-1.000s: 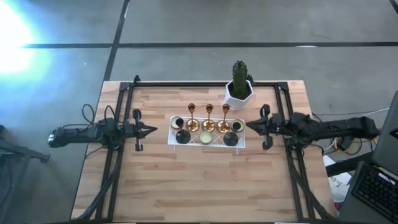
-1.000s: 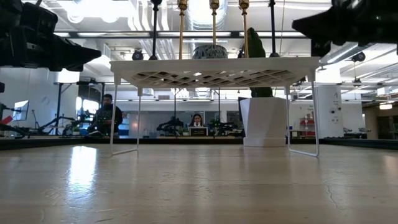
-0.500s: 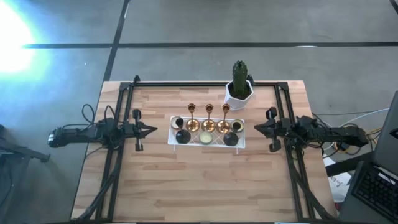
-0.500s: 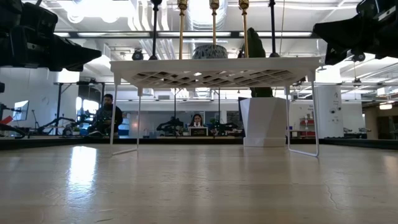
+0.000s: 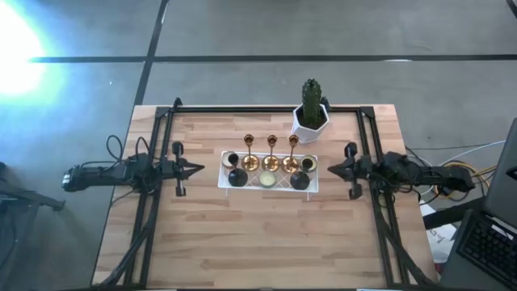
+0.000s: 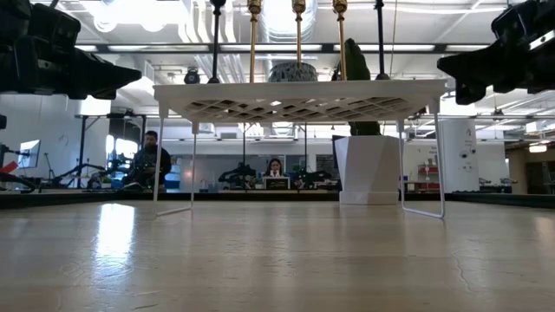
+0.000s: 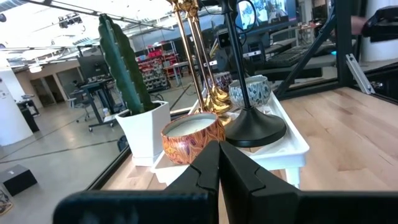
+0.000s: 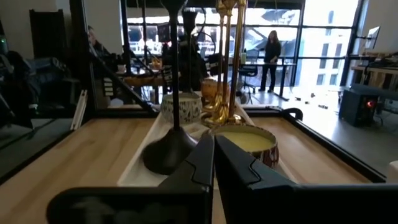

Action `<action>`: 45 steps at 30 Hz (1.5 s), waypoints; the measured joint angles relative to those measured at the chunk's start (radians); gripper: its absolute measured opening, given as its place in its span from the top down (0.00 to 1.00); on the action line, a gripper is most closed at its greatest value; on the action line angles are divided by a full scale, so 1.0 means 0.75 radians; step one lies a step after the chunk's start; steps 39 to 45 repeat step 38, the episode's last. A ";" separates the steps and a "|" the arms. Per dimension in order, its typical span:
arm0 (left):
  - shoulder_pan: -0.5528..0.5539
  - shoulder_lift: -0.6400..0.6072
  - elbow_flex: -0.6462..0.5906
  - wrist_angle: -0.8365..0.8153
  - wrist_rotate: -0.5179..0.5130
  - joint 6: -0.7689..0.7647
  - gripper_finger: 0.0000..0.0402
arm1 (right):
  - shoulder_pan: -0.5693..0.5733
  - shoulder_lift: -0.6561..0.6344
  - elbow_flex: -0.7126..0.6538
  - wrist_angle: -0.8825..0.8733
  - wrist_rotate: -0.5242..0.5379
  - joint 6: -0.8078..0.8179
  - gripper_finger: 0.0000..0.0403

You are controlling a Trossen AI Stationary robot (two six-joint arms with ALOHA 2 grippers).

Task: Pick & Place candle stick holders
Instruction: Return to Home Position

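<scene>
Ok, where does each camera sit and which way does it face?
High view: above the table, facing straight down; both arms show, left gripper and right gripper flanking the white shelf.
Low view: table-top height, facing level under the shelf into the room; arms at upper corners.
Left wrist view: faces the shelf's end past its shut fingers.
Right wrist view: faces the opposite end past its shut fingers.
Both wrist views share the gold candle stick holders.

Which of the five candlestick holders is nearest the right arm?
The black holder at the shelf's right end, beside the right gripper; the other black one stands far left.
</scene>
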 joint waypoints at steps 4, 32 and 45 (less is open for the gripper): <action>0.000 0.000 0.000 0.000 0.000 0.000 0.97 | -0.001 0.049 0.000 -0.002 0.001 -0.001 0.98; 0.000 0.000 0.000 -0.001 0.001 0.000 0.97 | -0.001 0.156 0.000 0.003 0.003 -0.002 0.98; 0.000 0.000 0.000 -0.001 0.001 0.000 0.97 | -0.001 0.156 0.000 0.003 0.003 -0.002 0.98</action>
